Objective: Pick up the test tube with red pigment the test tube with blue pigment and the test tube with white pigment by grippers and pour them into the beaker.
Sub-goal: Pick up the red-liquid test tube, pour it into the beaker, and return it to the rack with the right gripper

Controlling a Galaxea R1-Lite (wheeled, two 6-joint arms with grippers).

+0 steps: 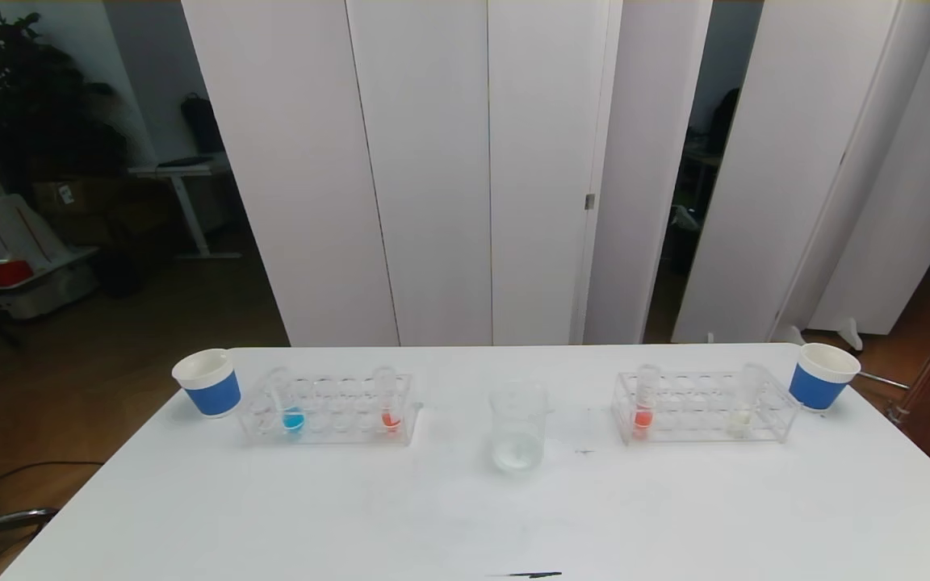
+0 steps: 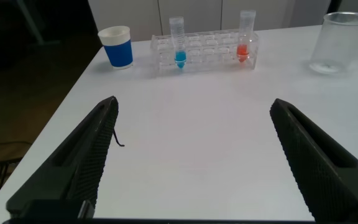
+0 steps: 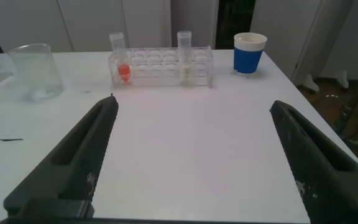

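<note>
The clear beaker (image 1: 519, 426) stands at the table's middle; it also shows in the left wrist view (image 2: 339, 42) and the right wrist view (image 3: 36, 70). The left rack (image 1: 328, 410) holds the blue-pigment tube (image 1: 291, 407) (image 2: 179, 43) and a red-pigment tube (image 1: 388, 402) (image 2: 245, 38). The right rack (image 1: 703, 407) holds another red-pigment tube (image 1: 644, 403) (image 3: 120, 57) and the white-pigment tube (image 1: 743, 403) (image 3: 184, 57). All tubes stand upright. Neither gripper shows in the head view. My left gripper (image 2: 194, 109) and right gripper (image 3: 194, 109) are open and empty, over bare table well short of the racks.
A blue-and-white paper cup (image 1: 208, 382) stands left of the left rack, another cup (image 1: 822, 376) right of the right rack. A small dark mark (image 1: 529, 574) lies near the table's front edge. White panels stand behind the table.
</note>
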